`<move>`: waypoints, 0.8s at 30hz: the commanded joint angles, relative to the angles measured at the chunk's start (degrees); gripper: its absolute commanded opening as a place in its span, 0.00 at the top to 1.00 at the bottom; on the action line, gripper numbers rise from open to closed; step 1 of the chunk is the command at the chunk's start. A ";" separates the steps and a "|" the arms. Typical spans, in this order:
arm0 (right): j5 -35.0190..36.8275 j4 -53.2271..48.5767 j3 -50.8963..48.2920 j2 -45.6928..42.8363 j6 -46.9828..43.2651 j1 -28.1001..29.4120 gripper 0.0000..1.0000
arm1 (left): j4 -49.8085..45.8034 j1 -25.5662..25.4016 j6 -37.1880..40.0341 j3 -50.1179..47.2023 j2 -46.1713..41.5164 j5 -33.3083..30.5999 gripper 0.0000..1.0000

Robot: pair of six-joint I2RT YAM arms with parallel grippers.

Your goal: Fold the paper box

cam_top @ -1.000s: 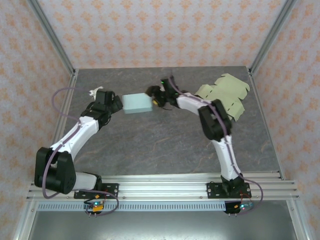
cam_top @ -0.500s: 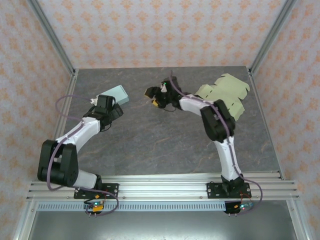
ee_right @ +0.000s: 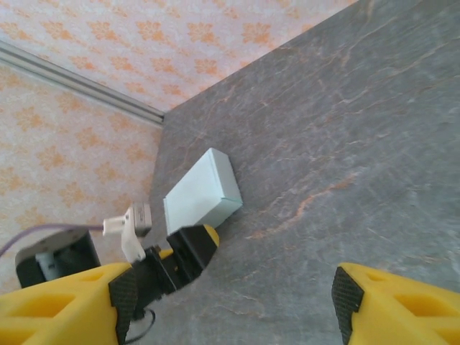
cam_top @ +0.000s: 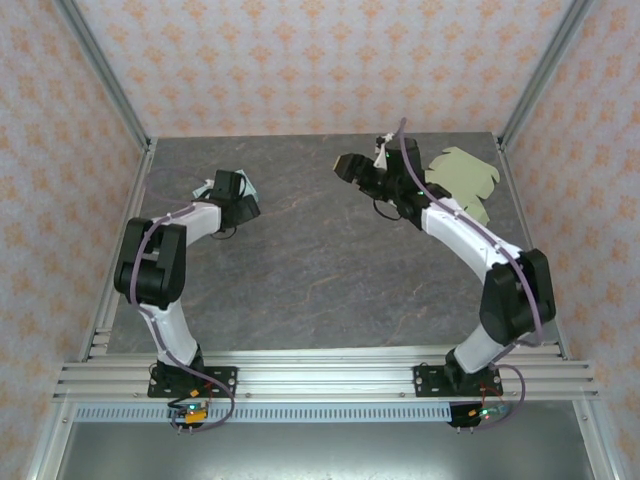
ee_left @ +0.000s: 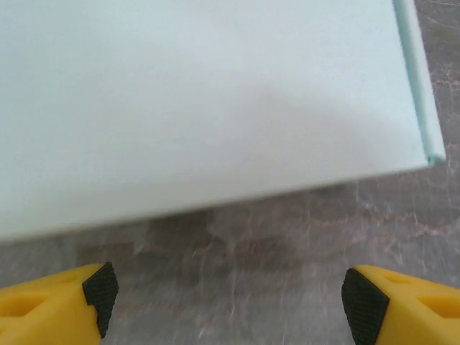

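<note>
**Box at the far left, both claws spread**

The box [ee_right: 201,190], pale blue-green and closed into a flat block, lies on the table [cam_top: 320,270] near its far left corner. The left claw [ee_left: 230,287] sits low just in front of it, jaws spread wide. The box's near edge lies just beyond the pads [ee_left: 100,287], not between them, so nothing is gripped. The right claw [ee_right: 233,295] hangs well apart over the middle of the table, also spread and empty. Unfolded green sheets [cam_top: 462,180] lie at the far right.

The box is probably very light thin card: hollow, smooth-faced and easy to dent or push along the table. The broad faces would likely bow under a pinch. A gentle hold across the two narrow side walls, close to a folded edge where the card is stiffest, looks safest.
</note>
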 commanded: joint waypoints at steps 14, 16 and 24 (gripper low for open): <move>38.08 -22.23 -8.36 -11.46 1.42 -10.89 0.13 | -3.96 11.21 3.01 10.40 3.14 2.92 0.16; 35.25 -22.55 -7.76 -8.17 1.73 -13.90 0.13 | -2.51 11.21 3.88 8.46 0.16 1.79 0.16; 31.81 -26.44 10.44 15.01 -18.20 -21.23 0.09 | -6.66 10.99 0.37 2.23 -8.08 -2.91 0.17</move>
